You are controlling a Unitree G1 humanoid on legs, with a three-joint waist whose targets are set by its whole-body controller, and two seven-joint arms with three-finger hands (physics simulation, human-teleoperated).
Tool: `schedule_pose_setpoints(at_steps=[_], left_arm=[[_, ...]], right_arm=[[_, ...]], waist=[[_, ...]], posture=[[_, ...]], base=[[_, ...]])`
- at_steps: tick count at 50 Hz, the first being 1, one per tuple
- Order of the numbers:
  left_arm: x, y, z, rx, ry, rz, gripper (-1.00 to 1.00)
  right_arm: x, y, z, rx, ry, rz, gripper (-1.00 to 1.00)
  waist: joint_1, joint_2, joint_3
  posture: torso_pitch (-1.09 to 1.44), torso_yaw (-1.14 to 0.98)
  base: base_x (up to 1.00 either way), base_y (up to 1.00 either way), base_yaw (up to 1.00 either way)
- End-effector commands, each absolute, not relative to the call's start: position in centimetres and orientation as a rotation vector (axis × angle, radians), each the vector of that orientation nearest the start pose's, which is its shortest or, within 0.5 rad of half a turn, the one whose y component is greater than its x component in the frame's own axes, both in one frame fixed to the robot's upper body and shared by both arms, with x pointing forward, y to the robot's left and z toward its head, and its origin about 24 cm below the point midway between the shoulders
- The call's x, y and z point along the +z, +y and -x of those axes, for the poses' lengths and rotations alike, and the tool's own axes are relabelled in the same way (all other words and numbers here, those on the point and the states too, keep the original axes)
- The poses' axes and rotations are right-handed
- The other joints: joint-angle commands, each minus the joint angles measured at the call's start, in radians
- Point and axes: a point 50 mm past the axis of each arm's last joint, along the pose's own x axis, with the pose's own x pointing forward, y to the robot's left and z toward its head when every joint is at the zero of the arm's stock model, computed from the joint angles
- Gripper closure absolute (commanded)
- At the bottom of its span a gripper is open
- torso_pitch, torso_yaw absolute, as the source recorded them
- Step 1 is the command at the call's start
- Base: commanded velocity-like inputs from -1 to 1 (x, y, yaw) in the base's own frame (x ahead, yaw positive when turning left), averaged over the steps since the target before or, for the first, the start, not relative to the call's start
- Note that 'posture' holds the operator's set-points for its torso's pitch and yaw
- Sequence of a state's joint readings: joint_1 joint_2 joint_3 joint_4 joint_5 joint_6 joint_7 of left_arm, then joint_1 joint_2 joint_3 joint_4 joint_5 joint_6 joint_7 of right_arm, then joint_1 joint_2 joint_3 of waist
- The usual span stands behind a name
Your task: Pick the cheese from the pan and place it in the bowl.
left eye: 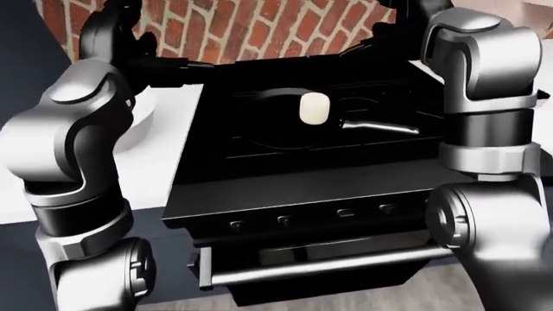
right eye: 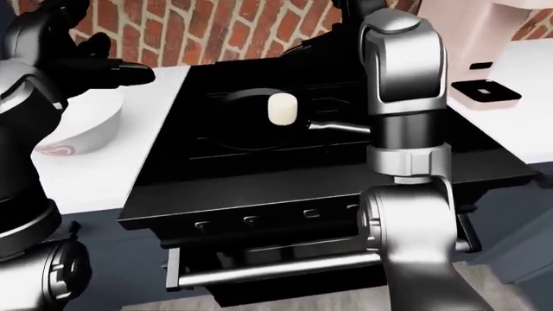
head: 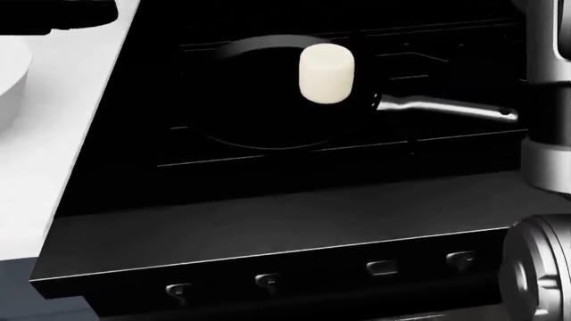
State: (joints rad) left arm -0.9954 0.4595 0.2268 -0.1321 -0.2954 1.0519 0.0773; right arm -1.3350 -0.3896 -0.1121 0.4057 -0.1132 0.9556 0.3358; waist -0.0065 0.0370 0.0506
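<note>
The cheese [head: 326, 72] is a cream cylinder standing upright in the black pan [head: 259, 107] on the black stove; it touches no hand. The pan's metal handle [head: 446, 107] points to the right. The white bowl [right eye: 82, 133] sits on the white counter left of the stove. My left hand [right eye: 104, 61] is open and empty, hovering above the bowl, up and left of the pan. My right hand [left eye: 376, 39] is raised at the top of the left-eye view, above and right of the pan; its dark fingers look spread and hold nothing.
A red brick wall [left eye: 259, 26] runs behind the stove. A pale pink appliance [right eye: 518, 32] and a black square pad [right eye: 488, 91] stand on the right counter. The oven door handle [left eye: 319, 265] and several knobs [head: 383, 269] lie below the stove top.
</note>
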Motion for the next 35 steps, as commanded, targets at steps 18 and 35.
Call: schedule_pose_setpoints(at_steps=[18, 35], left_arm=[[32.59, 20.58, -32.37, 0.094, -0.213, -0.06, -1.0], [32.71, 20.51, -32.42, 0.095, -0.215, -0.062, -1.0]], right_arm=[[35.57, -16.52, -37.27, 0.116, -0.056, 0.271, -1.0], [36.05, -16.5, -37.18, 0.128, -0.073, 0.241, -1.0]], waist=[[0.018, -0.085, -0.035], [-0.007, 0.042, -0.013]], posture=[[0.0, 0.0], [0.0, 0.0]], base=[[0.15, 0.0, 0.0], [0.18, 0.0, 0.0]])
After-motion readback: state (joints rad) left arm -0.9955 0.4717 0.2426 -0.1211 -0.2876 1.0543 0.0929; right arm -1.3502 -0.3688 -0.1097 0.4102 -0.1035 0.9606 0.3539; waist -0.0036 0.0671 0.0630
